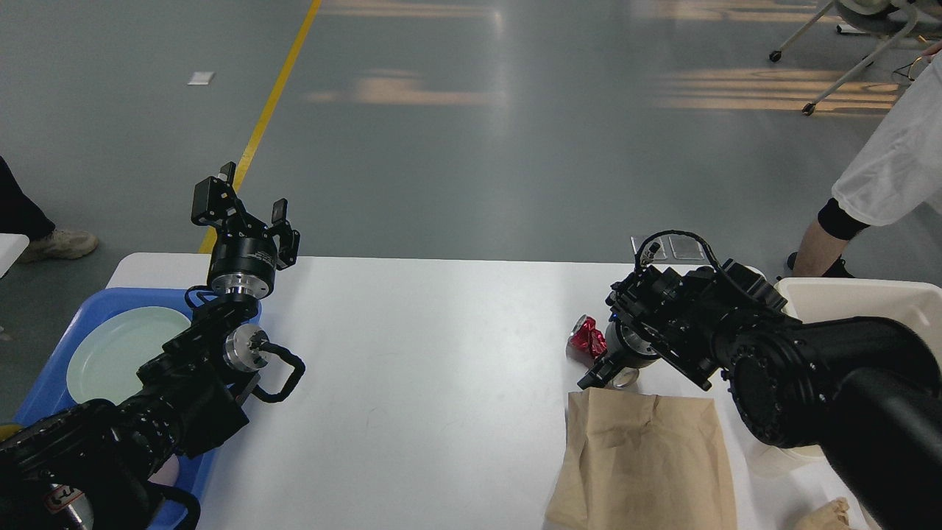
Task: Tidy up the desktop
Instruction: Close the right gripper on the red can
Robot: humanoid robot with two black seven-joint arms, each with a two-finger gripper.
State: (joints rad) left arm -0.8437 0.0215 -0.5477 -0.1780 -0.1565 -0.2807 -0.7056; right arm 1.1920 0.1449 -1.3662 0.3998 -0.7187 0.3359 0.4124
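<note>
The white desktop [441, 353] fills the lower view. A crushed red can [586, 337] lies on it right of centre, its silver end [626, 380] toward me. My right gripper [607, 366] is low over the can, with one dark finger [593, 374] in front of it and the other hidden, so its closure is unclear. A brown paper bag [644, 456] lies flat just in front of the can. My left gripper [246, 206] is open and empty, raised above the desktop's back left corner.
A blue tray [96, 302] with a pale plate [121, 350] sits at the left edge under my left arm. A beige bin [861, 294] stands at the right. A white cup [765, 458] is mostly hidden by my right arm. A person [890, 169] stands beyond the right corner.
</note>
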